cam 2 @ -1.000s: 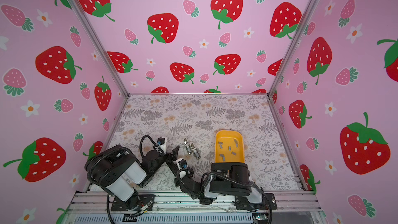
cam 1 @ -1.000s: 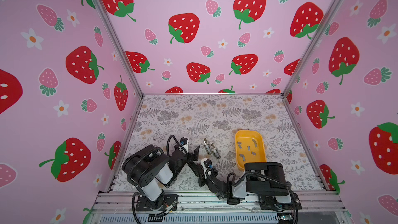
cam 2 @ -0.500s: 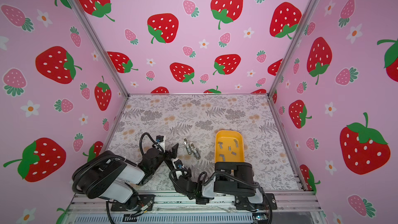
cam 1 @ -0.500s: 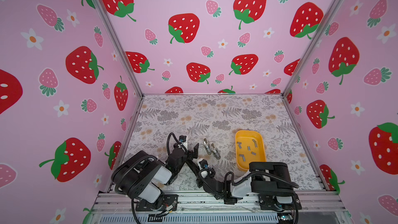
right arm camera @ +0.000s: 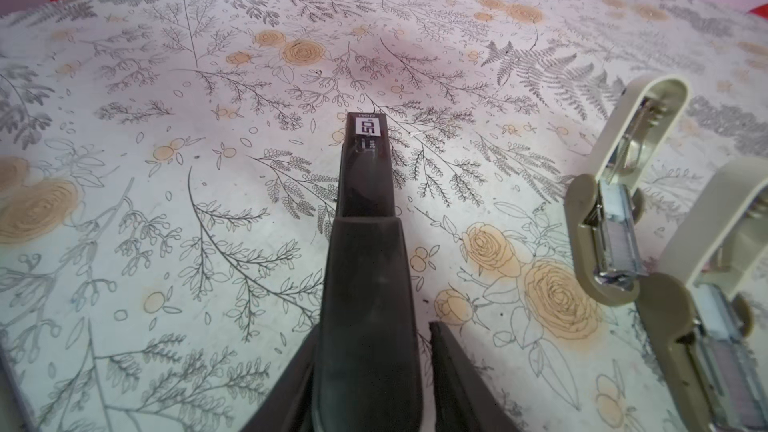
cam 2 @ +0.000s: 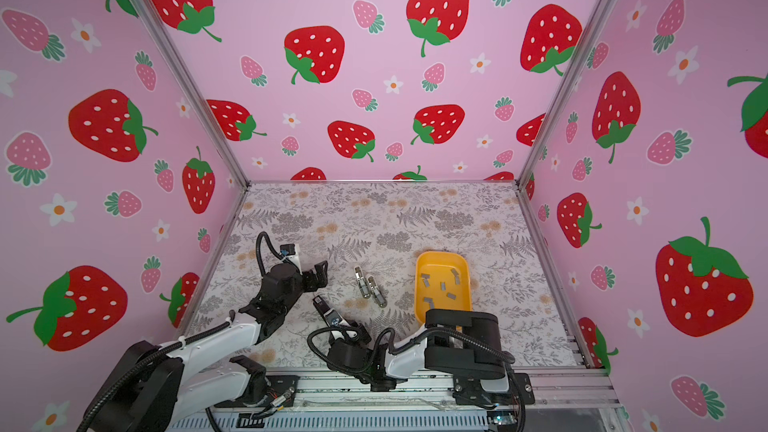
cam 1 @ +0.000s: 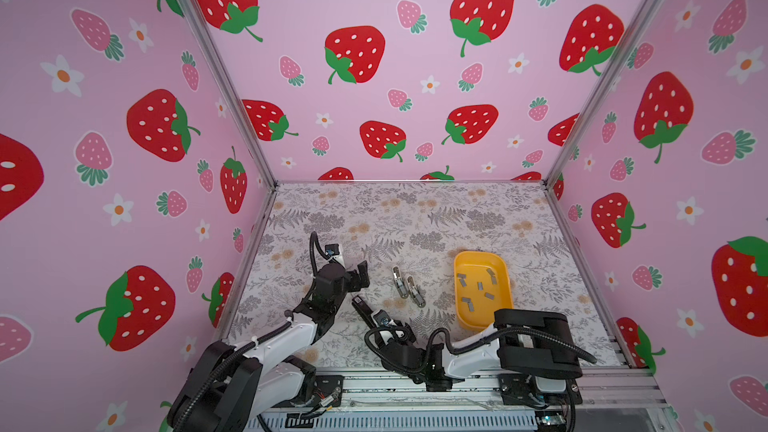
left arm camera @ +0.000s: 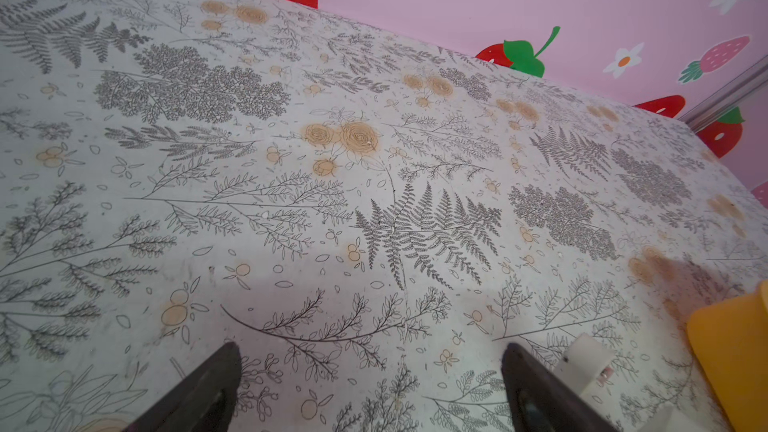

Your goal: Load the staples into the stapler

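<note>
A black stapler [right arm camera: 365, 184] is held between my right gripper's [right arm camera: 376, 330] fingers. In both top views the black stapler [cam 1: 362, 306] [cam 2: 322, 305] points away from the right gripper [cam 1: 376, 317] [cam 2: 334, 320]. My left gripper [cam 1: 361, 278] [cam 2: 321, 274] [left arm camera: 370, 349] hovers just beyond it, wide open and empty. The staples [cam 1: 480, 285] [cam 2: 442, 284], several small grey strips, lie loose in a yellow tray [cam 1: 457, 297] [cam 2: 419, 284].
Two pale staplers [cam 1: 400, 282] [cam 1: 415, 292] lie flipped open side by side between the black stapler and the tray; the right wrist view shows their metal channels [right arm camera: 615, 218] [right arm camera: 706, 326]. The yellow tray's corner [left arm camera: 731, 347] shows beside the left gripper. Pink walls enclose three sides.
My right gripper still holds the black stapler, and its wrist has shifted left. The left arm has stretched out lower over the mat, its gripper still open.
</note>
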You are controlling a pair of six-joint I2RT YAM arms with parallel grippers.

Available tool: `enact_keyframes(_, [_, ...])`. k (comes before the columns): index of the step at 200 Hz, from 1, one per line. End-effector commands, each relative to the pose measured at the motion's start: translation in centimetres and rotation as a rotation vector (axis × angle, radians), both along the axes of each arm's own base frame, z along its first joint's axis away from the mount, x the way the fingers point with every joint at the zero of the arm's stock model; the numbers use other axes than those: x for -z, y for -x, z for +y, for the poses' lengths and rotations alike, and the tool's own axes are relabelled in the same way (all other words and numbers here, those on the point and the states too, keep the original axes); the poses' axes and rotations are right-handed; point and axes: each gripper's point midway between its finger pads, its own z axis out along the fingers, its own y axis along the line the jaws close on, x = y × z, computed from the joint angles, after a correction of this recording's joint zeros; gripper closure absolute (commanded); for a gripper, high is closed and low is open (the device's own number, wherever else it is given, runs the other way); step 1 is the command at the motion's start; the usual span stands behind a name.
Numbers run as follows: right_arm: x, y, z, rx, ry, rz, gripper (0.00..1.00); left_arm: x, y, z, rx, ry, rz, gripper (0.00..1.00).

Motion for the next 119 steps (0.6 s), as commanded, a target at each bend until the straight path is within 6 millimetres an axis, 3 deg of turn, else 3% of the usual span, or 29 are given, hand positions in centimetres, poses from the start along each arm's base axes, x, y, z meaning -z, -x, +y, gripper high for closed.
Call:
enact_keyframes(1, [0.8, -0.5, 0.5, 0.023, 0.022, -0.004, 0.64, -0.2, 0.4, 1.0, -0.061, 0.043, 0.059, 0.01])
enact_keyframes(22, [1.3, -1.6, 0.7, 0.07, 0.024, -0.003, 0.71, -1.1, 0.1, 2.2, -0.124, 0.057, 0.064, 0.01])
enact_keyframes(41, [2.0, -3.9, 0.2, 0.178, 0.046, -0.002, 0.8, -1.8, -0.4, 3.1, -0.166, 0.057, 0.092, 0.01])
enact_keyframes(70, [3.0, -6.7, 0.3, 0.281, 0.054, 0.009, 0.8, -3.2, -1.6, 2.7, -0.157, 0.076, 0.103, 0.01])
enact_keyframes(89, [3.2, -7.5, 2.0, 0.273, 0.062, 0.011, 0.8, -4.0, -2.0, 2.6, -0.154, 0.085, 0.088, 0.01])
enact_keyframes(119, [3.1, -6.2, 5.7, 0.147, 0.049, 0.018, 0.69, -5.3, -2.2, 2.9, -0.165, 0.085, 0.053, 0.01])
